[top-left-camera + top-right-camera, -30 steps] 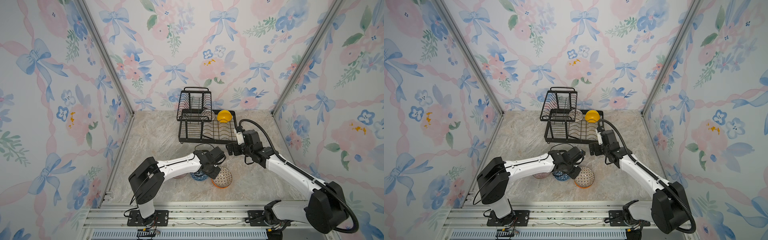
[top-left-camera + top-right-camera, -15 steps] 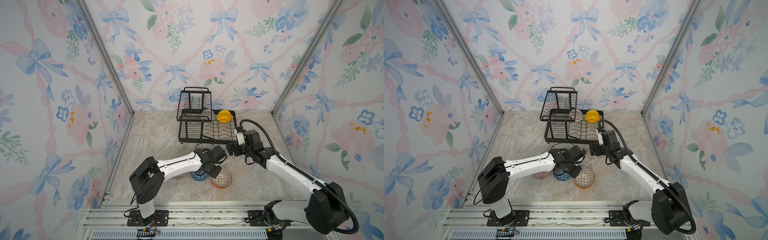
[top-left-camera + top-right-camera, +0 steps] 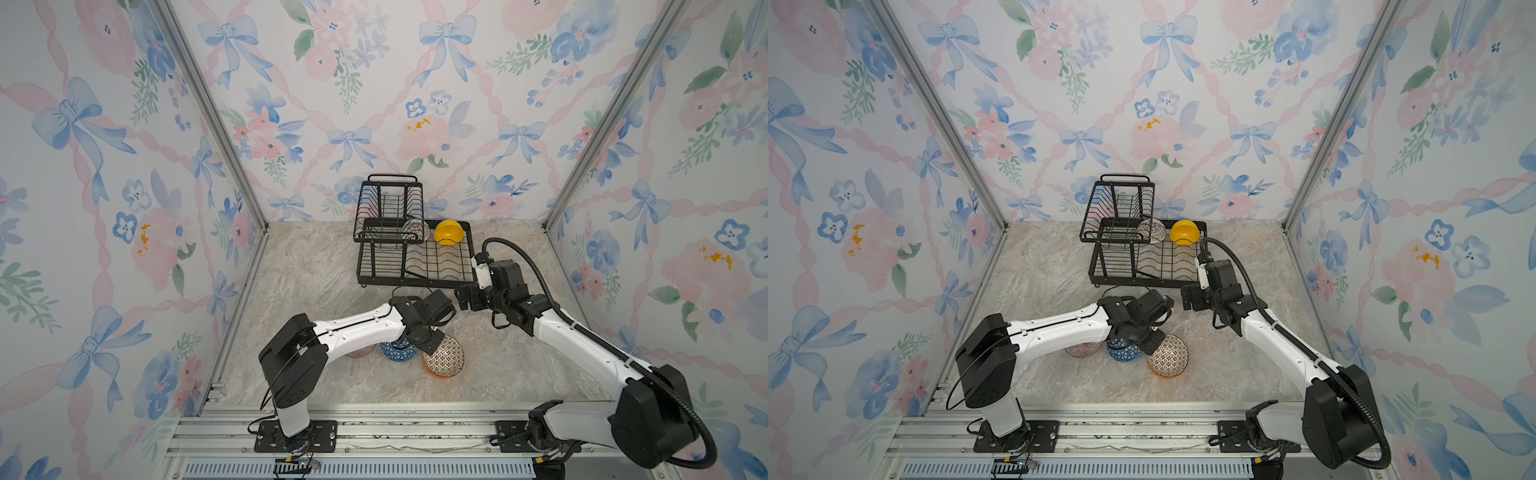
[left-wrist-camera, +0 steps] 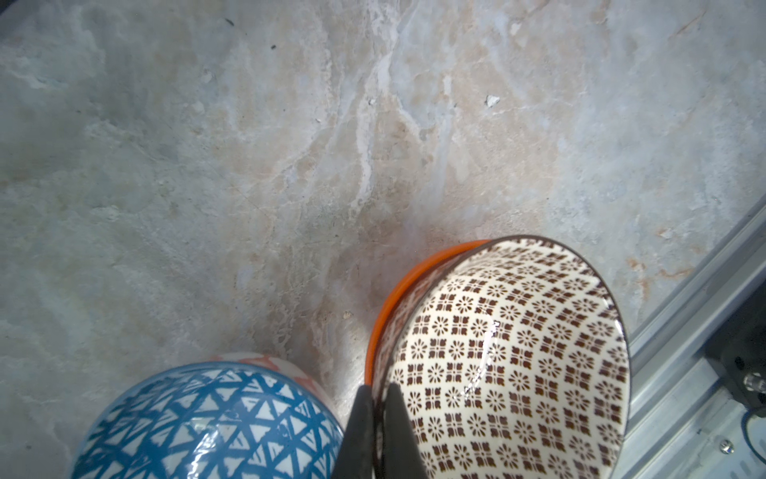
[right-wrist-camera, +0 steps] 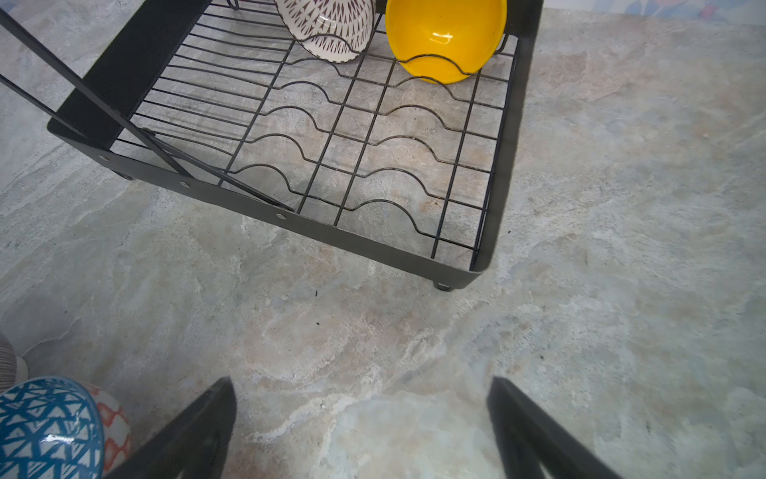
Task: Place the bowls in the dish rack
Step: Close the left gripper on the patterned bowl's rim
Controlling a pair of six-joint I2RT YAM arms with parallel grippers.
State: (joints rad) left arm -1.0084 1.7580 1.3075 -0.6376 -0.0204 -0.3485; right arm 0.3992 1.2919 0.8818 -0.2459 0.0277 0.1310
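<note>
six bowls show in all: two in the dish rack (image 5: 373, 244), four on the marble table (image 4: 290, 166). at the far end of the rack's flat tray, a white bowl with dark dashes (image 5: 327, 29) and a plain yellow bowl (image 5: 445, 37) lean on edge, side by side. near the table's front sit a pinkish ribbed bowl (image 3: 1082, 351), a blue bowl with white triangles (image 4: 207, 423) and a plain orange bowl (image 4: 418, 273). a white bowl with brown flowers (image 4: 505, 356) lies tilted inside the orange one. a red-on-white patch peeks out beside the blue bowl; whether it is another bowl cannot be told.

of the two grippers, the left gripper (image 4: 377, 390) is pinched tight on the flowered bowl's rim, one finger inside, one outside. the right gripper (image 5: 360, 379) hangs empty, jaws spread wide, over bare table just by the rack's near corner.

the step in hand looks like picking the third bowl. next it likely needs a lift clear of the orange bowl without dragging it, then a carry to a free slot in the tray.
</note>
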